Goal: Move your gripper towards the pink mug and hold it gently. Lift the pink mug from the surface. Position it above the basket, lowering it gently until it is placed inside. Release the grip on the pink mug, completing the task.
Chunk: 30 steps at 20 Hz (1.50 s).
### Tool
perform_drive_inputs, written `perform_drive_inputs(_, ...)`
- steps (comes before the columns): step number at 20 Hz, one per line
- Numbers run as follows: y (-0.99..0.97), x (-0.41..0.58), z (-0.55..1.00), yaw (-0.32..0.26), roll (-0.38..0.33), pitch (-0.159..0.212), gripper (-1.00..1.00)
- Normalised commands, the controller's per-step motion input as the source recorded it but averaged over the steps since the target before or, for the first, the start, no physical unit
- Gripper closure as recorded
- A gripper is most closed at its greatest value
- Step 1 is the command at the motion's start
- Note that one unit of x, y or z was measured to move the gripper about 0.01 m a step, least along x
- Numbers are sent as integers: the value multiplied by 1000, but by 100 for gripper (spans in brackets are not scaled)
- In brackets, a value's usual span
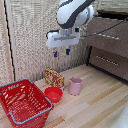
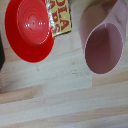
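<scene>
With jaws released, the gripper (image 1: 61,52) hangs above the pink mug (image 1: 75,86), which is probably light, rigid and smooth; grasp one wall at the open rim.

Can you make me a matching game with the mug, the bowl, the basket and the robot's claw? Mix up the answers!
1. pink mug
2. red bowl
3. basket
4. gripper

A. up in the air, holding nothing
B. farthest toward the exterior view's left
C. upright on the table, empty
D. between basket and mug

Pairs: 1-C, 2-D, 3-B, 4-A
</scene>
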Motion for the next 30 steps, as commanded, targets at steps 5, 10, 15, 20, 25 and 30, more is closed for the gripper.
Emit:
perform_drive_inputs(5, -422, -594, -299, -109, 19, 4, -100)
perform_drive_inputs(10, -377, -539, -294, -90, 0, 0, -100)
perform_drive_inputs(15, -332, -429, -283, -50, 0, 0, -100)
perform_drive_inputs(20, -350, -196, -265, -18, 7, -9, -100)
perform_drive_inputs(25, -345, -59, -294, 0, 5, -37, -100)
perform_drive_inputs(30, -99, -109, -385, 8, -33, -30, -100)
